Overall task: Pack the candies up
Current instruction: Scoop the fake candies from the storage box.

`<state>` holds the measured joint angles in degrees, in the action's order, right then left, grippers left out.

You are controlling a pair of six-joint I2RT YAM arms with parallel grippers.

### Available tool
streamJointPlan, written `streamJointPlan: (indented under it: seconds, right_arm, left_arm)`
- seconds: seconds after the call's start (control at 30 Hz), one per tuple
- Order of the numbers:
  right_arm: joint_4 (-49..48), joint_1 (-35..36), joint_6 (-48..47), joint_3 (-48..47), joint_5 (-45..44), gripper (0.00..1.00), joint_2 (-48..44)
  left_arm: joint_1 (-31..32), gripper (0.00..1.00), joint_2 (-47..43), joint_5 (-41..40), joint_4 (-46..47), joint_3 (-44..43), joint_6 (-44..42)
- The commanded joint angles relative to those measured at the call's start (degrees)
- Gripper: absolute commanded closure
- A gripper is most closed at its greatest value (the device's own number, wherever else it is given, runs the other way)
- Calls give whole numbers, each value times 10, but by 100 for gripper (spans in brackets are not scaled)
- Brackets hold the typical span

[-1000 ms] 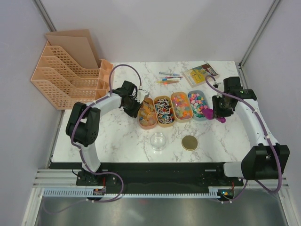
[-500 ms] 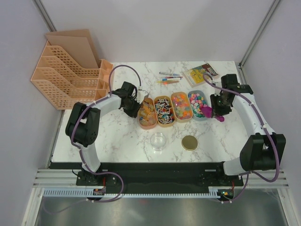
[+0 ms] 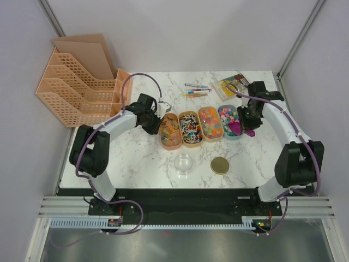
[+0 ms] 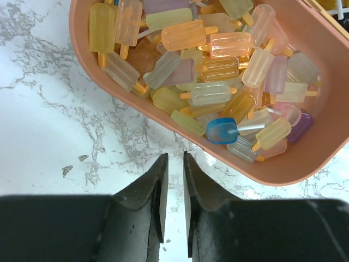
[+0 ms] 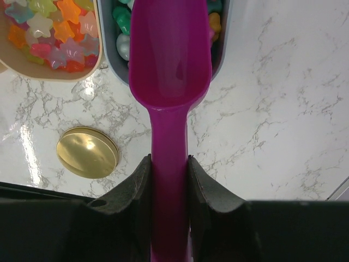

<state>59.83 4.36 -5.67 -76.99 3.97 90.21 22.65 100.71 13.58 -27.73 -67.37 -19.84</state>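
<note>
The left claw (image 4: 173, 158) is almost closed, with only a thin gap, and it holds nothing. The candies (image 4: 207, 71) lie in a pink tray (image 4: 305, 169) just ahead of its tips. The right claw (image 5: 169, 161) grips the purple scoop (image 5: 170, 54) by the handle, and the bowl of the scoop is over the grey tray (image 5: 222, 38) of candies.

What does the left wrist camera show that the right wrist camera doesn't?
Left wrist only: popsicle-shaped candies piled in a pink tray, with the left gripper empty, jaws a narrow gap apart, just outside that tray. Right wrist only: the right gripper shut on the handle of a magenta scoop, its bowl over a grey tray, plus star-shaped candies and a gold lid. Both: the white marble table.
</note>
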Motion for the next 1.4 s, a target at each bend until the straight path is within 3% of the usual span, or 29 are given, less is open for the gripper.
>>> streamJointPlan:
  seconds: [0.0,0.8,1.37]
  right_arm:
    - [8,6,-4,-30,-4,100,22]
    - [-16,8,7,-94,23,100,156]
    - [-31,5,-11,-62,56,100,179]
  left_arm:
    - [4,76,-35,1,-1,10,0]
    - [-3,75,18,-1,-6,-20,-2]
    - [-17,66,20,-13,-4,4,-14]
